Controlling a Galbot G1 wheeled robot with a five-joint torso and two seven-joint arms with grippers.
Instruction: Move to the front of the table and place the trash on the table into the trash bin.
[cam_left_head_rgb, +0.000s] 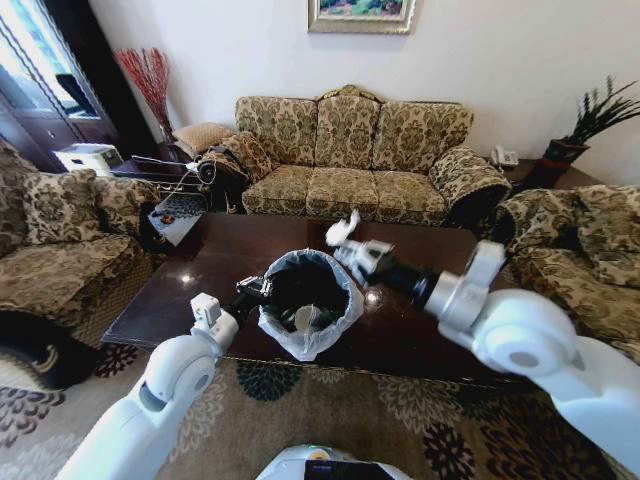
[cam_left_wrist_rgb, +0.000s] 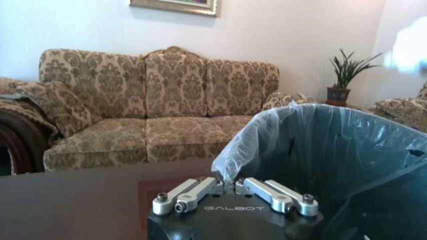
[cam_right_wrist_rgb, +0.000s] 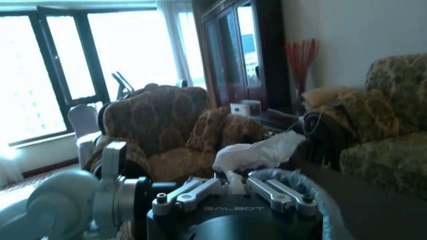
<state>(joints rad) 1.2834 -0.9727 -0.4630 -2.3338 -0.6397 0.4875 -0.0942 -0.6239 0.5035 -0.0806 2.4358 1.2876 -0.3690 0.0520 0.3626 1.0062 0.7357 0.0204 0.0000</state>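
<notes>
Glossy dark wood of the table (cam_left_head_rgb: 190, 290) is carrying one trash bin (cam_left_head_rgb: 310, 300), standing upright near the front edge with its mouth facing up and its whitish bag folded over the rim. One left gripper (cam_left_head_rgb: 255, 290) is reaching forward from a bent, low arm and is closed on the bin's rim at its left side, pinching the bag. One right gripper (cam_left_head_rgb: 345, 245) is stretching in from the right, its arm angled across the table, and is hanging over the bin's far rim, its fingers clamped on one crumpled white paper (cam_left_head_rgb: 343, 228) that is sticking upward. Something pale is lying inside the bin.
</notes>
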